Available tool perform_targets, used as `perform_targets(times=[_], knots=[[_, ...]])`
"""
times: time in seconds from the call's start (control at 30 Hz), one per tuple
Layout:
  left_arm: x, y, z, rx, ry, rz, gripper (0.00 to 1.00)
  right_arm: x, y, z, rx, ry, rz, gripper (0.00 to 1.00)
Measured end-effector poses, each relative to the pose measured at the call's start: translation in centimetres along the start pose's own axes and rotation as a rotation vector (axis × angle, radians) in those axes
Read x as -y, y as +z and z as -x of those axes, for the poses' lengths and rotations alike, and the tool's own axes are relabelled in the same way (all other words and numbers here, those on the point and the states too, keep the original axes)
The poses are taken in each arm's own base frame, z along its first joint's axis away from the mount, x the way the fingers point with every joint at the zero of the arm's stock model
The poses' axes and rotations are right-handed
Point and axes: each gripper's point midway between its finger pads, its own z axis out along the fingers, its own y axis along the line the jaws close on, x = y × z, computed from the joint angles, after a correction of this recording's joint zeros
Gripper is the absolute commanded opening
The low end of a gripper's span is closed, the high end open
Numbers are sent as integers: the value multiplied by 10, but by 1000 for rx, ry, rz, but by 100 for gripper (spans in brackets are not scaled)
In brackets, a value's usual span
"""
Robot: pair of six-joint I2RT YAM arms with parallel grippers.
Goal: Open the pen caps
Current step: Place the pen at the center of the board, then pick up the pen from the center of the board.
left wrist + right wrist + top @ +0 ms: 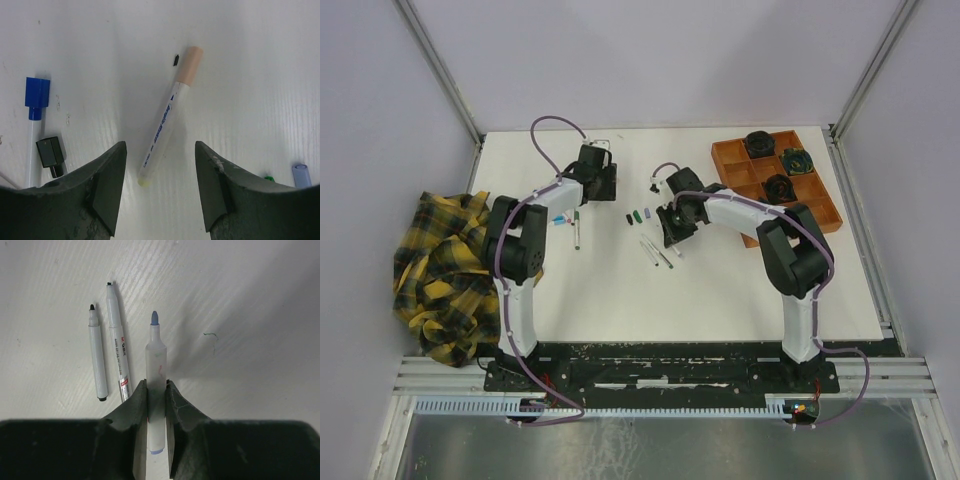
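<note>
1. The left gripper (160, 150) hangs over the white counter (250, 75) with its fingers spread wide and nothing between them pinched.
2. Below the gap lies a white pen (161, 131), untouched, with a peach cap (191, 64) still on its far end.
3. To the left of that pen, a blue cap (37, 92) sits on the end of another white barrel, and a loose black cap (50, 151) lies just beside that barrel. A lavender cap (301, 175) lies at the right edge of the left wrist view.
4. The right gripper (156, 390) pinches a blue-tipped pen (155, 352). Its fingers press on both sides of the barrel, and the tip is bare.
5. Left of it on the counter, a black-tipped pen (97, 362) and a lettered pen (119, 357) lie side by side, both uncapped.
6. From above, a dark cap (626, 217) and a green cap (636, 214) lie in a short row with the lavender one, between the two grippers.
7. An orange tray (730, 160) sits at the far right, and a plaid cloth (440, 270) is bunched at the left edge.
</note>
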Motion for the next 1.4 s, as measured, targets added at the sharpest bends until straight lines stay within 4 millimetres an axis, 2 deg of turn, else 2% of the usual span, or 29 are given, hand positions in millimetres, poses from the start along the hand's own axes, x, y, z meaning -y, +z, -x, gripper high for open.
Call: perform_targets(times=[0.23, 0.47, 0.67, 0.8, 1.0, 1.13, 1.27, 1.4], knots=[[-1, 8, -9, -30, 1, 2, 61, -1, 9, -4, -28, 16, 13, 27], [-1, 11, -5, -34, 0, 2, 56, -4, 8, -5, -37, 24, 27, 33], [-1, 15, -12, -63, 3, -3, 52, -5, 8, -5, -39, 25, 34, 34], [1, 18, -15, -71, 3, -13, 47, -5, 8, -5, -40, 23, 36, 35], [2, 18, -15, -72, 3, -18, 32, -4, 3, -7, -47, 21, 46, 36], [1, 18, -15, -72, 1, -17, 20, -7, -16, 2, -16, 13, 73, 36], [2, 18, -15, -71, 0, -24, 3, -6, -53, 22, 69, 3, 111, 37], [5, 18, -15, -66, -1, -37, 3, -9, -107, 43, 199, -41, 161, 42]])
